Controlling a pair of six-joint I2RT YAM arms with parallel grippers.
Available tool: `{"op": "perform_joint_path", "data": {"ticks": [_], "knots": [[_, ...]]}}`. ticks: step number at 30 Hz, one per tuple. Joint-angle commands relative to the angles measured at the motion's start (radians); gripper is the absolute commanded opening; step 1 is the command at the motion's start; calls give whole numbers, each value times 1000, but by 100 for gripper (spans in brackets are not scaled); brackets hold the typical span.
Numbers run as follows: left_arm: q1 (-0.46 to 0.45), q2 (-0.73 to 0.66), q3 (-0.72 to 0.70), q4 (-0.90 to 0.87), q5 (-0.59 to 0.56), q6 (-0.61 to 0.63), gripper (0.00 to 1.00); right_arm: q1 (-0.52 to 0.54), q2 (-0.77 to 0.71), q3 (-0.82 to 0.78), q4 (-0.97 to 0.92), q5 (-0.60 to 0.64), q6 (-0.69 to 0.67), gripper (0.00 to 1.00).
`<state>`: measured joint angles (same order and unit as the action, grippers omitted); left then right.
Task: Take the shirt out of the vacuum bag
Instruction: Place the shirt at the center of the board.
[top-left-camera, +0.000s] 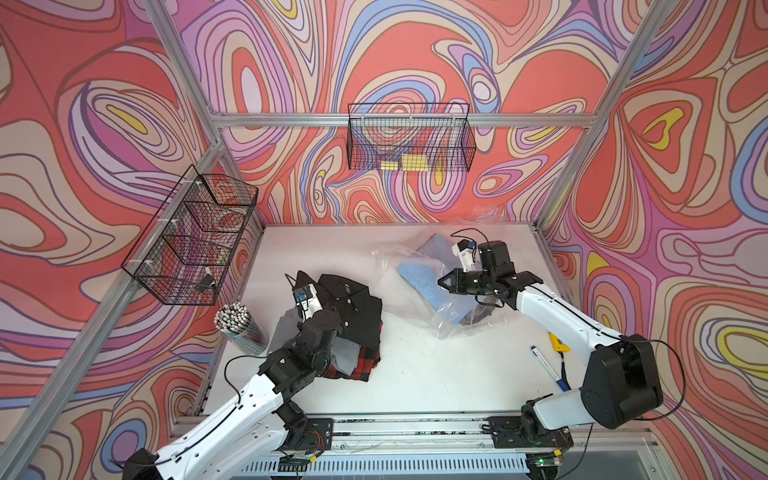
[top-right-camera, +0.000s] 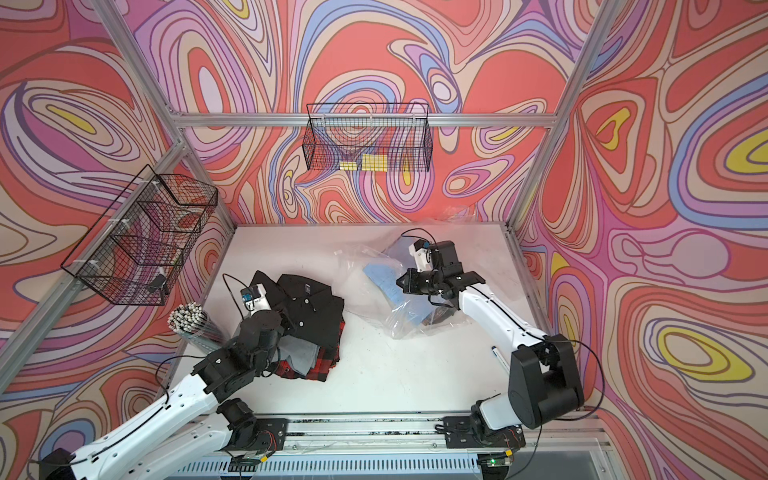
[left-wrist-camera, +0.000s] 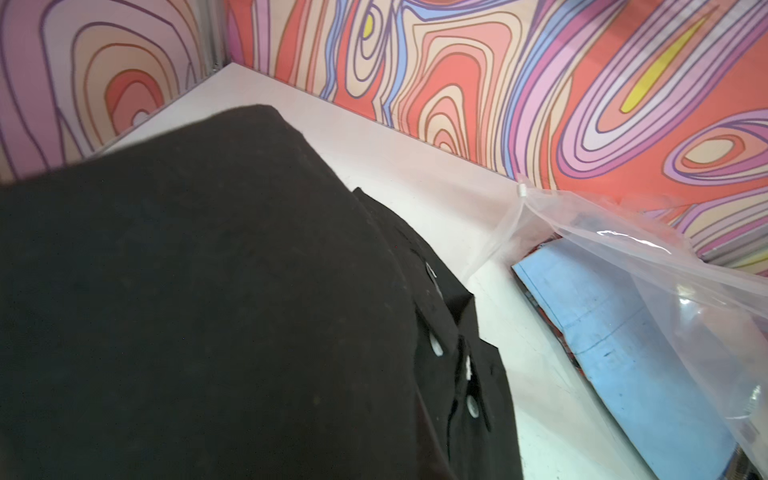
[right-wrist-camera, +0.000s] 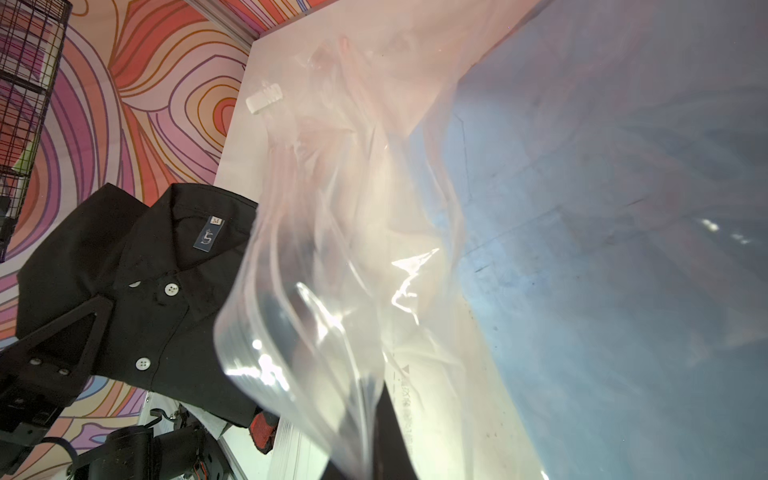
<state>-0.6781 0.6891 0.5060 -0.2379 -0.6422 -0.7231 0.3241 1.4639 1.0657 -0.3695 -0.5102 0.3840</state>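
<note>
In both top views I have the right gripper (top-left-camera: 441, 281) with its jaws together, pinching the film of the large clear crinkly plastic vacuum bag (top-left-camera: 409, 309). The bag lies crumpled under and behind those jaws on the white tabletop (top-left-camera: 415, 382). Inside it, directly below the jaws, is a flat pale-blue sheet (top-left-camera: 417, 276). The left gripper (top-left-camera: 323, 293) is closed on a fold of the black button-up shirt (top-left-camera: 359, 318). The shirt is out of the bag and well apart from the right jaws. It tops a folded red-and-black plaid cloth (top-left-camera: 355, 368) and a grey one (top-left-camera: 347, 353). Near the left jaws, on the side away from the bag, stands a clear cup of white-tipped sticks (top-left-camera: 239, 322). A black wire basket (top-left-camera: 457, 145) on the back wall holds yellow blocks (top-left-camera: 413, 162). A second, divided wire basket (top-left-camera: 187, 232) hangs on the side wall; I cannot make out its contents. A blue pen (top-left-camera: 548, 370) lies on the table nearer my base than the right jaws, beside the arm. Swirling red, lilac and yellow patterns cover every wall.

On the left wrist, black cloth fills the frame and covers the jaws. Two white buttons (left-wrist-camera: 436, 347) show. Beyond, the bag's edge carries a small white slider (left-wrist-camera: 523, 191), with the blue sheet inside.

On the right wrist, clear film rises in a tent toward my jaws, the blue sheet behind it. Past the film I see the shirt's collar with a dark label (right-wrist-camera: 209, 235) marked M, and the left gripper's black finger against the cloth.
</note>
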Motion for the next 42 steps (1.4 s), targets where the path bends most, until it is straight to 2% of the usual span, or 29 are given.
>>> {"op": "perform_joint_path", "data": {"ticks": [1,5,6,7,8,9,11,13,18,21,24,26,28,30,33,34,38,42], "knots": [[6,-83,-77,-78,-74,-77,0,12,14,-3,13,-6,4,0],[8,-118,-110,-148,-90,-135,0,16,-4,-7,8,-3,4,0],[9,-121,-115,-153,-86,-144,7,16,-7,-9,5,-1,4,0],[8,-123,-119,-155,-79,-151,22,16,-12,-12,3,2,4,0],[8,-120,-121,-158,-74,-159,33,17,-15,-13,0,4,4,0],[8,-118,-120,-167,-75,-170,39,18,-17,-15,-2,4,6,0],[9,-109,-116,-171,-75,-181,73,19,-25,-18,-3,4,7,0],[9,-97,-108,-169,-69,-181,99,20,-30,-18,-4,6,8,0],[8,-79,-57,-163,-44,-183,99,21,-31,-21,-1,6,14,0],[8,-78,1,-118,8,-144,99,21,-28,-26,7,4,21,0],[6,-31,124,-76,70,-108,99,25,-26,-26,12,3,24,0],[-2,21,223,-127,78,-109,99,27,-27,-24,14,0,26,0],[-25,58,312,-206,41,-136,99,29,-28,-27,11,-8,24,0],[-64,72,368,-290,-47,-164,99,29,-29,-32,5,-8,17,0],[-99,48,399,-385,-157,-216,99,29,-34,-46,2,-5,9,0],[-102,29,392,-401,-160,-232,99,30,-35,-51,2,-4,7,0],[-107,-5,320,-274,-155,-176,99,30,-36,-38,-10,4,1,0],[-107,150,313,-76,-141,-41,99,29,-56,-18,-20,10,6,0]]}}
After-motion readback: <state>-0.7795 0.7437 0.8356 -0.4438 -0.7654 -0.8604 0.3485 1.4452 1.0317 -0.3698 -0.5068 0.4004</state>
